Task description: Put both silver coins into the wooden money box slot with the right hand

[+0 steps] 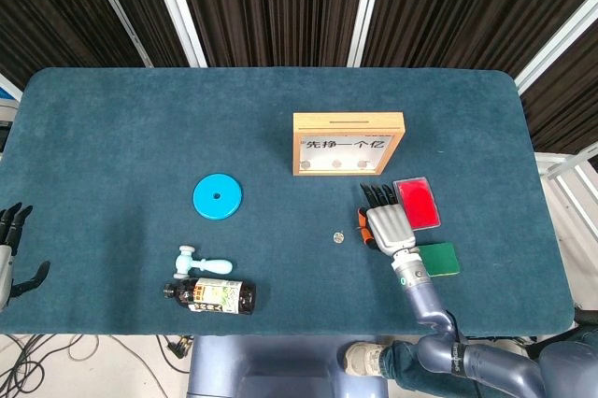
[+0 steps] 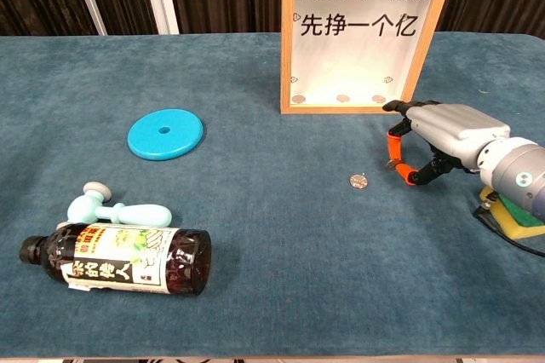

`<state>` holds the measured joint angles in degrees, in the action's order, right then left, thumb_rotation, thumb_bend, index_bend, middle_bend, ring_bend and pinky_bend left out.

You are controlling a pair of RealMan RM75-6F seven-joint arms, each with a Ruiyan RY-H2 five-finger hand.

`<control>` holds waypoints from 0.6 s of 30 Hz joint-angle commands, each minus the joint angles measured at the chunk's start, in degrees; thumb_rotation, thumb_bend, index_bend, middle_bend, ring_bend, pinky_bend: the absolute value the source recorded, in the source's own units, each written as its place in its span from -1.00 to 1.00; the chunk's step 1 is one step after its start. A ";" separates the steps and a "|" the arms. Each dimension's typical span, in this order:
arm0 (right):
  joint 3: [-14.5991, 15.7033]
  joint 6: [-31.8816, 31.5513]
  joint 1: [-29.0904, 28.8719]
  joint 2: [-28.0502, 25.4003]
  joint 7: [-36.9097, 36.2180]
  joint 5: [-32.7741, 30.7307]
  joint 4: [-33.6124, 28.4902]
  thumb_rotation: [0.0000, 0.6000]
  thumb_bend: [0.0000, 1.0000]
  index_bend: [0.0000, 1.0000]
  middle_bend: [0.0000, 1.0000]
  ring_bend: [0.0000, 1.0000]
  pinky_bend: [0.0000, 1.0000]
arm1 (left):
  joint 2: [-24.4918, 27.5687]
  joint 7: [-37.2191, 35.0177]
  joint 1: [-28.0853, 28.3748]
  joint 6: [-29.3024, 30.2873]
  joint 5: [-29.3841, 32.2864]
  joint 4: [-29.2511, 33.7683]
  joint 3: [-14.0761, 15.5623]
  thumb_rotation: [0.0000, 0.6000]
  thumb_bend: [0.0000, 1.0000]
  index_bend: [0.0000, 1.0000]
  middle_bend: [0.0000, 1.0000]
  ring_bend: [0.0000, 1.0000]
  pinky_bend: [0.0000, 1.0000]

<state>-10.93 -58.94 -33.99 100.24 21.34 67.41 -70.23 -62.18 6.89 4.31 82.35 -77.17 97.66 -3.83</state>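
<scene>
Nearby: red card [image 1: 417, 202], green sponge [image 1: 439, 258] flank right hand [image 2: 430, 137].

Matt blue cloth table [image 2: 255, 235], wooden money box [image 2: 362, 39], glossy bottle [image 2: 128, 271].

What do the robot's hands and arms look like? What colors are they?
The right hand has a silvery grey shell, black fingers and orange fingertips. Its wrist is a grey cylinder with a small teal dot, on a blue-grey arm. The left hand, at the head view's edge, shows dark fingers on a pale body.
</scene>
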 commanded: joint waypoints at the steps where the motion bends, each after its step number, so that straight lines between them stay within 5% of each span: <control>1: 0.02 0.11 0.01 -0.06 -0.14 -0.12 -0.14 1.00 0.05 0.18 -0.98 -1.00 -1.00 | 0.01 -0.04 -0.01 -0.01 0.04 0.05 0.00 1.00 -0.41 -0.90 -1.00 -1.00 -1.00; 18: -0.45 -0.65 0.49 -1.05 -4.42 0.59 -2.43 1.00 0.05 0.65 -0.95 -1.00 -1.00 | 0.32 -0.59 -0.04 -0.48 0.79 0.77 -0.08 1.00 -0.41 -0.89 -1.00 -1.00 -1.00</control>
<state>-11.34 -59.22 -33.63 99.32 17.38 67.63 -72.44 -61.86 6.30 4.28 81.87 -76.37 98.44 -3.90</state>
